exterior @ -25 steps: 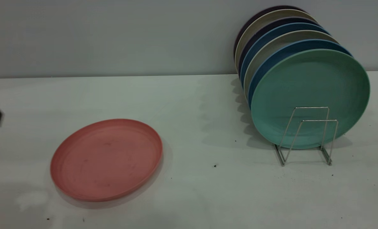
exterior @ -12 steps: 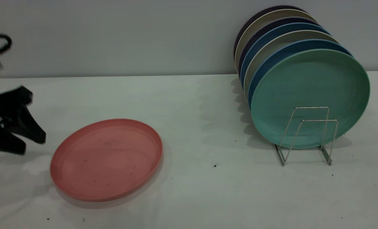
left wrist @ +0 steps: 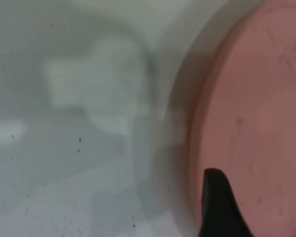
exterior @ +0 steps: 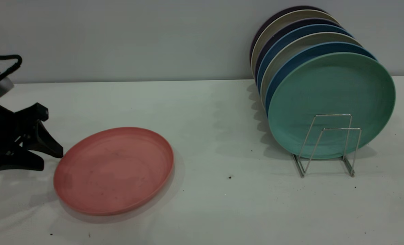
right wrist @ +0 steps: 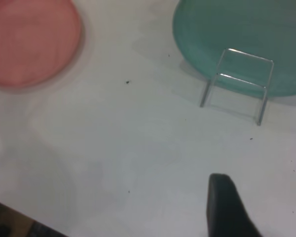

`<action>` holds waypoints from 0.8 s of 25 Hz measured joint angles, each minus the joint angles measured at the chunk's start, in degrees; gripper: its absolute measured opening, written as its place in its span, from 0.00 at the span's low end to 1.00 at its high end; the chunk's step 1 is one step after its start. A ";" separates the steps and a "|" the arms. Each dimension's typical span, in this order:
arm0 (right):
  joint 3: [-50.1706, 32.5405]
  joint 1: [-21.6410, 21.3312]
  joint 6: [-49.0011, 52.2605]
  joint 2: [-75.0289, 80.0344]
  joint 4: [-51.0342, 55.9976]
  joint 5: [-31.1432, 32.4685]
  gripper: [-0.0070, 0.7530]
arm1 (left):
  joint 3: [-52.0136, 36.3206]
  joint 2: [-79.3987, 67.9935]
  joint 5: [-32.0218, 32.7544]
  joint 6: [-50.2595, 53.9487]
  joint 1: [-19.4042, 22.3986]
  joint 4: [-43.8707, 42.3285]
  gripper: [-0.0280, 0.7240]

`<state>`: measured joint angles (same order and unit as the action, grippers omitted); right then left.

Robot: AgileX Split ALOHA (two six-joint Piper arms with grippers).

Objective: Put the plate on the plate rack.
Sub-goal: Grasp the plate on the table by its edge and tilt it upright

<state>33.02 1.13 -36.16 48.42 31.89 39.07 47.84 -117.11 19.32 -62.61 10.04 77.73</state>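
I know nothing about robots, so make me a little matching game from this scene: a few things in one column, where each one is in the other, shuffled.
Things:
1. pink plate
2. mint-green plate
3. left gripper
4. wire rack

Places:
a. standing upright, frontmost of the racked plates
b. lying flat on the table
c. at the pink plate's left edge, fingers open
d. holding the row of plates, two front loops empty

Pairs: 1-b, 2-a, 3-c, 4-d
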 joint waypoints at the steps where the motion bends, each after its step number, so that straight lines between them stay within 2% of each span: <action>1: 0.00 0.00 0.00 0.00 0.00 0.00 0.51 | 0.00 -0.23 -0.39 -0.27 0.00 0.25 0.62; 8: 0.00 0.00 0.00 0.00 0.00 -0.81 0.51 | 0.00 -1.00 -2.30 -1.07 -0.07 3.31 0.61; 14: 0.00 0.00 0.00 0.00 0.00 -1.66 0.51 | 0.07 -4.29 -2.31 -5.08 -3.00 8.04 0.61; 20: 0.00 0.00 0.00 0.00 -0.06 -1.66 0.51 | 0.07 -4.41 -2.62 -6.50 -3.44 9.76 0.61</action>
<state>33.02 1.13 -36.16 48.42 31.83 37.40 47.90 -121.53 16.69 -69.11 6.60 87.49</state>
